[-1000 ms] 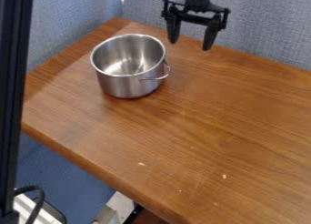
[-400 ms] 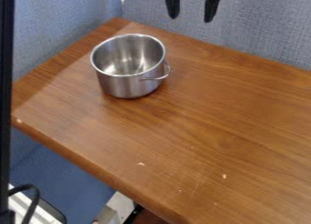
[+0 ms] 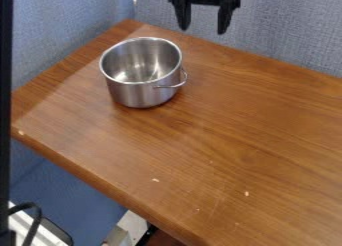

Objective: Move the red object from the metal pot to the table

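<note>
at twelve o'clock the gripper (image 3: pixel 203 22) hangs with jaws spread, empty. at ten o'clock on the table (image 3: pixel 227 140) stands the metal pot (image 3: pixel 142 72).

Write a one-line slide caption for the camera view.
Open gripper hovers behind a metal pot on the wooden table; no red object visible.

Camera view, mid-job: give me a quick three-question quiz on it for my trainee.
1. True or false: the gripper is holding something red.
2. Where is the metal pot? A) far-left part of the table B) near-right corner C) off the table
3. Fill in: the gripper's jaws stand ___.

Key:
1. False; nothing shows between its fingers, and no red object is visible anywhere in this view.
2. A; it stands upright near the back-left edge.
3. Open; the gripper hangs above the table's far edge, right of the pot and touching nothing.
</note>
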`<state>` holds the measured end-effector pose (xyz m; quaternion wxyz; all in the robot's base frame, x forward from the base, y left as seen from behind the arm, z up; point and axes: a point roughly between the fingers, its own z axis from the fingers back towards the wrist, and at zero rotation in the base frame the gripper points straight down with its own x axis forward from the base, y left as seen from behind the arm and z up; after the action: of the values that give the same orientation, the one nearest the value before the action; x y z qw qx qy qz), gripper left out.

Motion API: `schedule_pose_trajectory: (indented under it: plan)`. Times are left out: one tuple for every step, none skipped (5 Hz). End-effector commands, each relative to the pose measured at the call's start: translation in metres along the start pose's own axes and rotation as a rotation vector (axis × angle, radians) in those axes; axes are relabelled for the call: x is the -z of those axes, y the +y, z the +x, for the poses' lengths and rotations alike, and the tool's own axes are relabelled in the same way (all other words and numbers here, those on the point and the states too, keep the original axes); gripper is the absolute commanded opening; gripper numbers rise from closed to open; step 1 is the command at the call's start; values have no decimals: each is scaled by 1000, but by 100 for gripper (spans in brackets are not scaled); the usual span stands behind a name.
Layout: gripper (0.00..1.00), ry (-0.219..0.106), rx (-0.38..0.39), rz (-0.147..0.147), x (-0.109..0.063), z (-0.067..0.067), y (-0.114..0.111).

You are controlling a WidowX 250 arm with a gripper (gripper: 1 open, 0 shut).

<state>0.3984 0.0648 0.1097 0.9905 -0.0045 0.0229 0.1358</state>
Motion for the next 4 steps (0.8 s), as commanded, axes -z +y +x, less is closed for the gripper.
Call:
schedule_pose_trajectory:
  plan:
    - [100, -113, -5, -12, -33, -3, -1]
    - [100, -143, -7, -15, -36, 6, 15]
    - [100, -165, -5, -14, -37, 16, 31]
    - [100, -169, -52, -9, -41, 14, 45]
